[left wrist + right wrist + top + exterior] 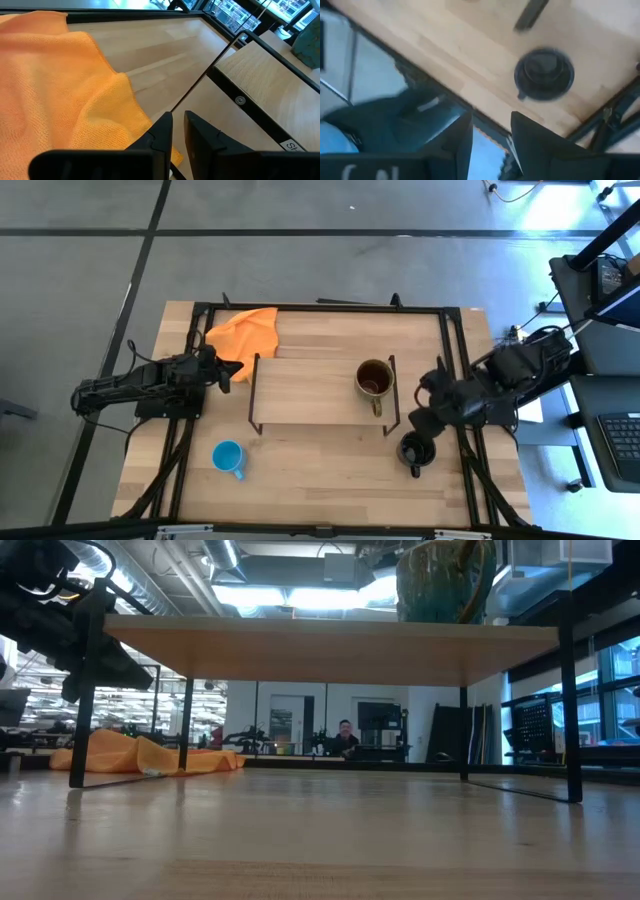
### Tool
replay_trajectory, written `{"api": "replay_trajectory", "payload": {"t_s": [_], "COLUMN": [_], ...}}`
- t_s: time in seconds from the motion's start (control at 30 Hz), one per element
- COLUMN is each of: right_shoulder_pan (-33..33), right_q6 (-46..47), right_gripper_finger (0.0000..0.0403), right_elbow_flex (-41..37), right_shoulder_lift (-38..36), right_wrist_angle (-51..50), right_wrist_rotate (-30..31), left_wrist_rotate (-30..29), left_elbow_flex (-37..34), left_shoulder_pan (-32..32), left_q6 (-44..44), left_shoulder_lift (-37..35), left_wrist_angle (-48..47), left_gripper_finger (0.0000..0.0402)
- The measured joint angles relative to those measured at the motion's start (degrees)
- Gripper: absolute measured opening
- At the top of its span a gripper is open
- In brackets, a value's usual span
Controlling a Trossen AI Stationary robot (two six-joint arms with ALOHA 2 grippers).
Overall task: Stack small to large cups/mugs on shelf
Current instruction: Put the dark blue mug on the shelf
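Right fingers [487, 137] blurred, olive mug [445, 580] top cropped low cam

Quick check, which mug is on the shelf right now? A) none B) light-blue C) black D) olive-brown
D: the high view shows only the olive-brown mug standing on the shelf, near its right end; the light-blue mug and the black mug both sit on the tabletop in front of the shelf.
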Motion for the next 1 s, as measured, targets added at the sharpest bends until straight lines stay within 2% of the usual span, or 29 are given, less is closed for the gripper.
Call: {"api": "replay_trajectory", "payload": {"t_s": [0.1,0.3,0.5,0.8,1.0], "right_shoulder_pan": [2.37,5.73,9.30,10.78,10.78], "right_q6": [-0.03,0.00,-0.04,0.40,-0.69], "right_gripper_finger": [0.0135,0.0135,0.0135,0.0135,0.0135], "right_elbow_flex": [0.00,0.00,0.00,0.00,0.00], "right_shoulder_lift": [1.46,5.10,10.47,14.56,14.59], "right_wrist_angle": [0.00,-0.01,0.04,0.01,0.00], "right_wrist_rotate": [-2.47,-2.35,-5.60,-5.52,-1.93], "left_wrist_rotate": [0.00,-0.02,-0.01,0.83,0.87], "left_elbow_flex": [0.00,0.00,0.00,0.00,0.00], "left_shoulder_pan": [0.00,0.00,0.00,0.00,0.00], "left_q6": [0.86,0.94,0.87,0.57,0.50], "left_shoulder_lift": [0.00,0.00,0.00,0.00,0.00], "left_wrist_angle": [0.00,0.00,0.00,0.17,0.20], "left_gripper_finger": [0.0042,0.0042,0.0042,0.0042,0.0042]}}
